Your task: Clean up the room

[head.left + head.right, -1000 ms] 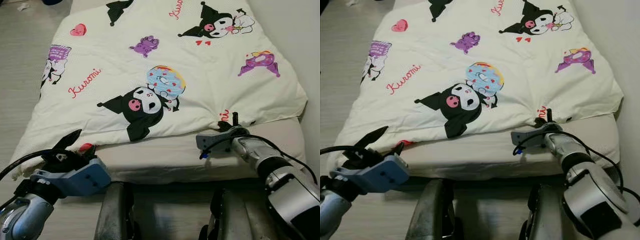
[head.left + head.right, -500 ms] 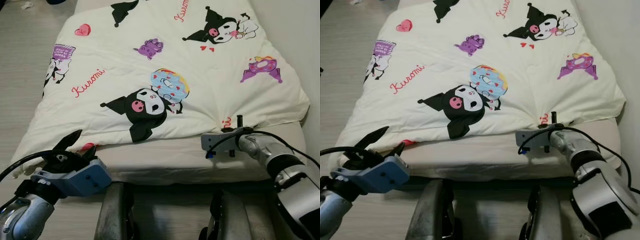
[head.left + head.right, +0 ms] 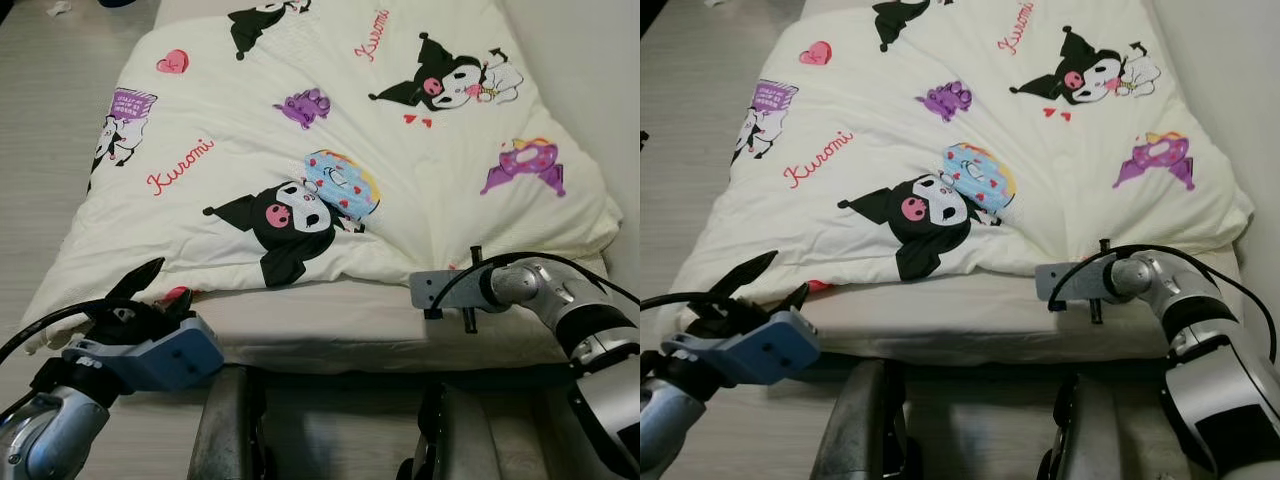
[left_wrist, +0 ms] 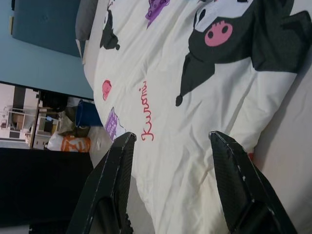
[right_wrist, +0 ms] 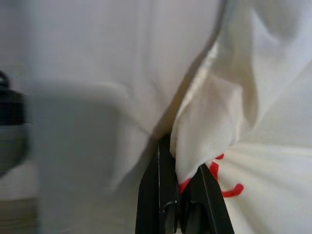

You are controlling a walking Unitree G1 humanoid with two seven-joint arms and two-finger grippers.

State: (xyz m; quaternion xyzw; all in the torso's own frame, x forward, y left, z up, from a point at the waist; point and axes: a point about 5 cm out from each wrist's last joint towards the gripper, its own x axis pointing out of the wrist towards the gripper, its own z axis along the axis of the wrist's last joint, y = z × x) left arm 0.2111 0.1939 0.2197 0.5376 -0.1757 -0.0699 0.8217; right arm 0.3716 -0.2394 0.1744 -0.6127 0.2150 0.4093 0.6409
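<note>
**Soft quilt, pinched at its near hem**

The cream cartoon-print quilt lies spread over the bed, covering most of it and leaving a bare strip of mattress along the near edge; it looks light, limp and thickly padded, so it should bunch and drag rather than slide as a sheet, and a single pinch will raise only a local peak; the sensible holds are the hem and the corners, where the fabric is thin enough to fit between fingers. The right pincer is clamped on a fold of the near hem, beside a bit of red lettering; the cloth puckers towards that point in the head views. The left pincer hovers with its fingers apart above the near left edge of the quilt, touching nothing.

Against a second ago, the right forearm has rolled and drawn back towards the robot, so its grey bracket now sits over the bare mattress strip; the pinched hem has come with it, and the creases fanning from the grip look deeper; the left arm is much where it was.
</note>
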